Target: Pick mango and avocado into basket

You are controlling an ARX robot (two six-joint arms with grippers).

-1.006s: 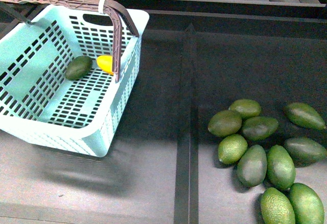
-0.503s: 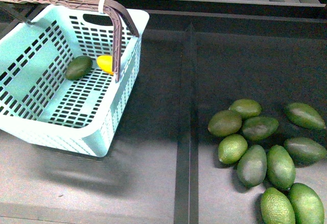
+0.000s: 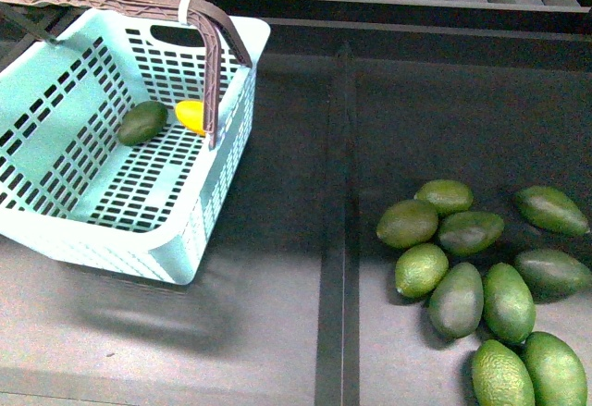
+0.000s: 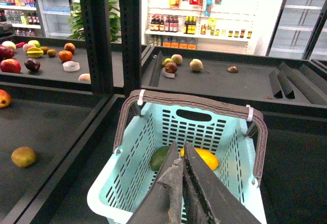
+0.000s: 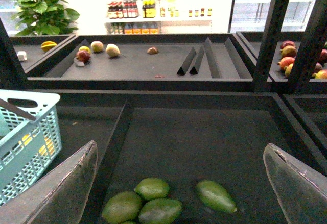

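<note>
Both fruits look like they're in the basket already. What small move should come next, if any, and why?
Probably just hold or retract both arms. The mango and avocado both lie on the basket floor; the left gripper is shut and empty above it, the right gripper open and empty.

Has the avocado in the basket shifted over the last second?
No. In the front view the avocado lies at the same spot on the basket floor, just left of the mango and the brown handle, as before.
</note>
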